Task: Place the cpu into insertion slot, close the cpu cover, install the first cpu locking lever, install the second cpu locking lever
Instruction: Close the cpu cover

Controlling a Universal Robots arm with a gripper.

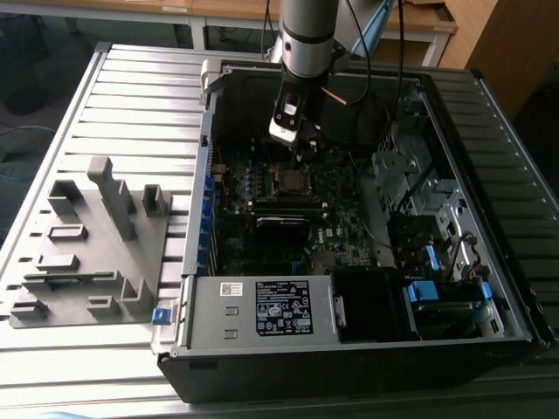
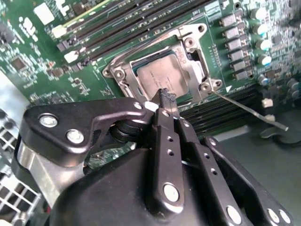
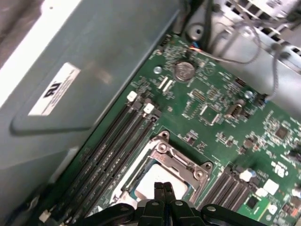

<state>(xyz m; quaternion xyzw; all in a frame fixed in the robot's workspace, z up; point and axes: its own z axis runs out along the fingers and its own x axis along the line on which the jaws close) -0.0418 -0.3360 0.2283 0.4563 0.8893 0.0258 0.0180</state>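
Silvery cpu (image 2: 157,75), pinched-together fingers (image 2: 164,122) poised just over its edge

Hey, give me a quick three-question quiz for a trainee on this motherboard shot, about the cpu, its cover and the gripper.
1. True or false: the cpu cover is down around the cpu.
2. The gripper is: A wide open; B shut, holding nothing; C clamped on a cable.
3. In the second wrist view, which thin metal rod sticks out sideways past the cpu cover?
Key: 1 true; 2 B; 3 a locking lever.
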